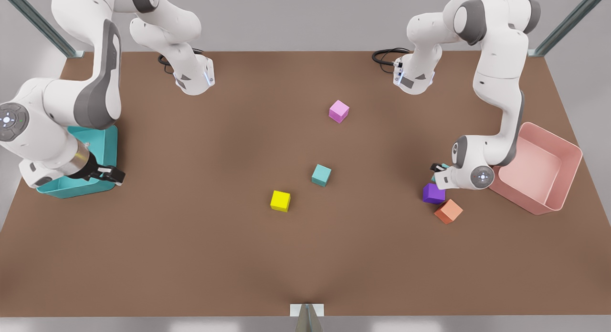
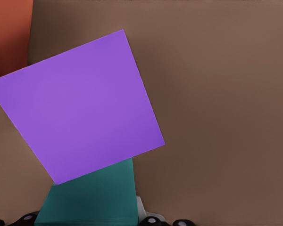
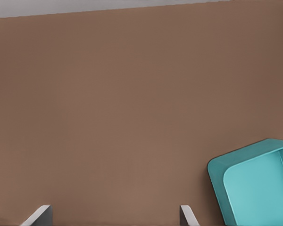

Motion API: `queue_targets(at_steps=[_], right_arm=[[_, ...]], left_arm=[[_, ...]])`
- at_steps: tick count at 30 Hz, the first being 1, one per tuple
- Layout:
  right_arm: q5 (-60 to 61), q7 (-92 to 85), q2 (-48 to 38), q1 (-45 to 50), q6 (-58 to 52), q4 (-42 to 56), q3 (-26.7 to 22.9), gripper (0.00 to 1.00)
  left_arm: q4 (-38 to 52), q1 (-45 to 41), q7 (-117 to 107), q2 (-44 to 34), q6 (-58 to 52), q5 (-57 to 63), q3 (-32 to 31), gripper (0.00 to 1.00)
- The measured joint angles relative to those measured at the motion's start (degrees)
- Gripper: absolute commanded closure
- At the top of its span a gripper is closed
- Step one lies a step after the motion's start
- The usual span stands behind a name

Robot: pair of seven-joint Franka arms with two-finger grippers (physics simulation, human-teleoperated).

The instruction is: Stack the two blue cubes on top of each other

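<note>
1. The left gripper [image 1: 437, 168] sits low at 3 o'clock of the table's centre in the front view. Its jaws look closed on one blue cube, the held cube [image 2: 92, 197]. One finger [image 2: 139, 209] lies flush against its side.
2. The other blue cube, the free cube [image 1: 321, 175], sits alone near the table's centre, well apart at 9 o'clock from the left gripper.
3. Risk: the purple cube [image 1: 433, 193] is just at 6 o'clock of the left gripper, and the orange cube [image 1: 448, 211] is at 5 o'clock of the purple one. A low sweep out could shove both.
4. Risk: the grip looks shallow, since little of the fingers shows against the cube. It could twist or slip in transit.
5. Risk: the yellow cube [image 1: 280, 200] lies near the free cube at 7 o'clock. A skewed placement could topple onto it.
6. The right gripper [image 1: 114, 174] waits at the table's 9 o'clock edge, over the teal bin [image 1: 107, 145], jaws wide open.
7. Hidden: the left arm's wrist covers nearly all of the held cube in the front view. In the left wrist view the purple cube overlaps its far part.
8. I cannot tell whether the held cube touches the table or the purple cube.
</note>
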Motion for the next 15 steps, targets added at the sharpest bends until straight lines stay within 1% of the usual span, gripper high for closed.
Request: queue_targets(at_steps=[2, 6, 9, 11, 12, 13, 15], right_arm=[[-0.12, -2.18, 0.15, 0.12, -0.1, 0.22, -0.03, 0.0], [-0.28, -5.87, 0.25, 1.32, -0.23, 0.29, 0.21, 0.0], [-0.34, -8.16, 0.28, 1.9, -0.28, 0.22, 0.24, 0.0], [-0.36, -9.48, 0.45, 2.2, -0.3, 0.2, 0.24, 0.0], [-0.36, -10.09, 0.63, 2.24, -0.31, 0.22, 0.24, 0.0], [-0.38, -10.67, 0.72, 2.26, -0.32, 0.22, 0.23, 0.0], [-0.42, -11.73, 0.87, 2.25, -0.33, 0.23, 0.23, 0.0]], left_arm=[[0.13, 0.46, 0.31, -1.09, -0.11, 0.4, 0.03, 0.55], [1.11, 0.9, 0.98, -3.91, -3.68, 6.21, 1.2, 0.55], [2.19, -0.06, 1.47, -9.83, -10.39, 8.95, 1.46, 0.54], [3.92, -2.83, 1.63, -14.74, -15.1, 9.6, 1.33, 0.54], [6.29, -5.14, 1.54, -15.78, -17.22, 9.14, 1.24, 0.54], [8.27, -7.47, 0.78, -16.13, -18.99, 8.02, 0.37, 0.54], [15.0, -12.97, -1.99, -13.04, -21.81, 2.85, -3.87, 0.54]])
